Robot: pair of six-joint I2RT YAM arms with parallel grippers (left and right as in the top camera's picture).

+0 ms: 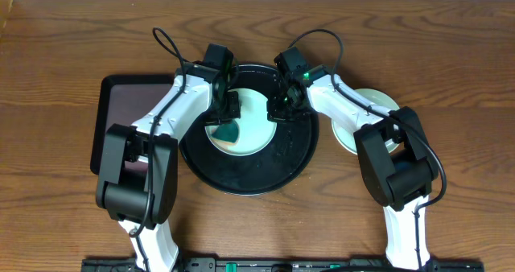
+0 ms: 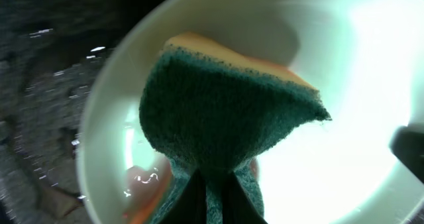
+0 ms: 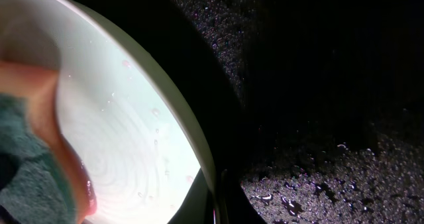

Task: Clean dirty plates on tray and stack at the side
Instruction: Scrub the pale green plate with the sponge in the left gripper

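A pale blue-green plate point(image 1: 256, 119) lies on the large round black tray point(image 1: 245, 171). My left gripper point(image 1: 229, 115) is shut on a green sponge with a yellow-orange back point(image 1: 228, 133) and presses it on the plate's left part. In the left wrist view the sponge point(image 2: 225, 111) covers part of the plate point(image 2: 344, 71), with a red smear point(image 2: 147, 184) beside the fingers point(image 2: 212, 207). My right gripper point(image 1: 282, 103) is shut on the plate's right rim, which shows in the right wrist view point(image 3: 213, 187) with the plate point(image 3: 126, 138), a red smear point(image 3: 76, 177) and the wet tray point(image 3: 318, 118). No yellow plate shows.
Another pale blue-green plate point(image 1: 374, 103) sits on the wooden table right of the black tray, partly under my right arm. A rectangular dark maroon tray point(image 1: 121, 111) lies to the left, partly under my left arm.
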